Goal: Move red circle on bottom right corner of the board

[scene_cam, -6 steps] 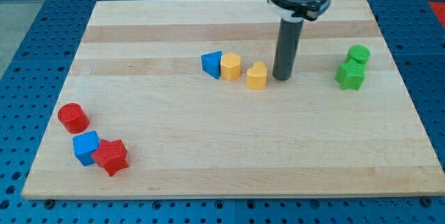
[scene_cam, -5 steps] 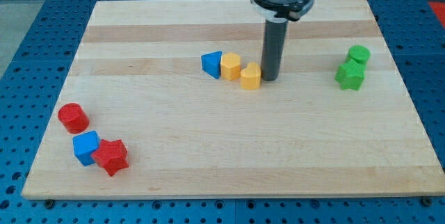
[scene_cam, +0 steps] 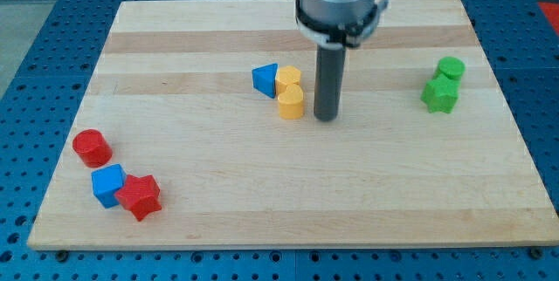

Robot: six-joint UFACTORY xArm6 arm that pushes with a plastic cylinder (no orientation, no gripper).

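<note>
The red circle [scene_cam: 92, 147] lies near the board's left edge, toward the view's bottom left. My tip [scene_cam: 326, 118] is near the board's middle, far to the right of the red circle. It stands just right of a yellow heart block [scene_cam: 291, 102], close to it or touching it. A yellow hexagon block [scene_cam: 288, 78] and a blue triangle block [scene_cam: 265, 79] sit just above and left of the heart.
A blue block [scene_cam: 107, 184] and a red star block [scene_cam: 140, 196] lie just below the red circle. A green circle [scene_cam: 451, 68] and a green star block [scene_cam: 439, 94] sit near the board's right edge. The wooden board [scene_cam: 349, 194] rests on a blue perforated table.
My tip moved left and slightly down. It pushed the yellow heart block left, so it now sits below the yellow hexagon. The other blocks did not move.
</note>
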